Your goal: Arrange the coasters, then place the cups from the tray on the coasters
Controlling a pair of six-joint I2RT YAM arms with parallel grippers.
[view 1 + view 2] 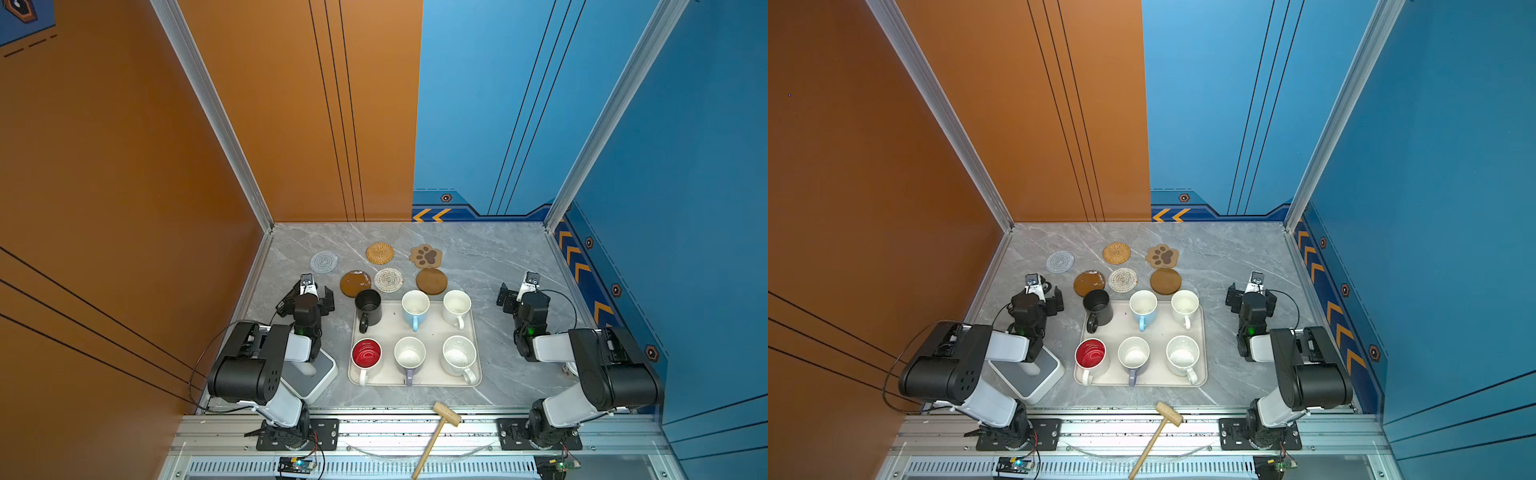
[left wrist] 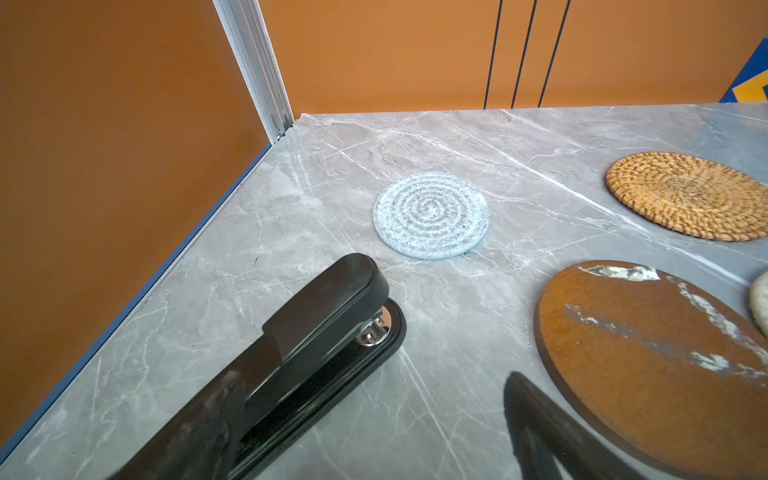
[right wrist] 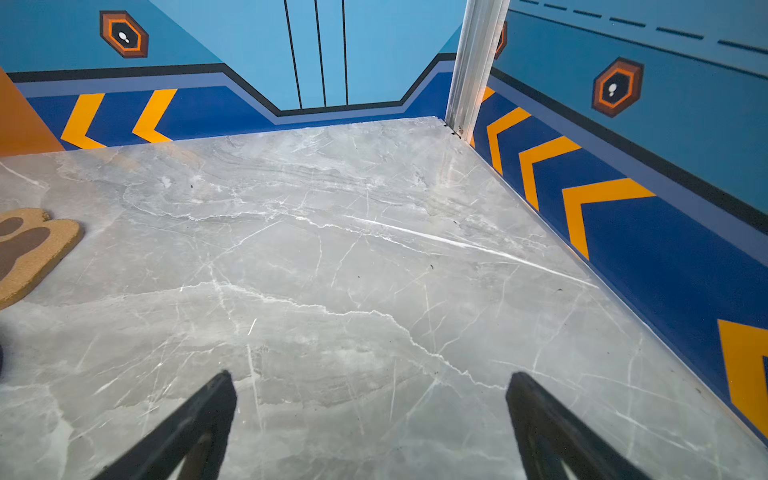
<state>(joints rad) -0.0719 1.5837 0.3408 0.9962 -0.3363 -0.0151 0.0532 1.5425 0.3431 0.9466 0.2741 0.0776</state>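
We find both arms parked either side of the tray, the left gripper and right gripper spread wide and empty. All six cups stand on the tray, with the coasters in two rows at its 12 o'clock. The black cup, at the left gripper's 3 o'clock with its handle toward 6, looks the nearest pick. The glossy brown coaster lies just beyond it.

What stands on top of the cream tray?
Six mugs on the tray: far row black mug, light blue mug, cream-white mug; near row red-inside mug, lavender mug, speckled mug. The tray floor beneath each mug is covered, so anything there cannot be seen.
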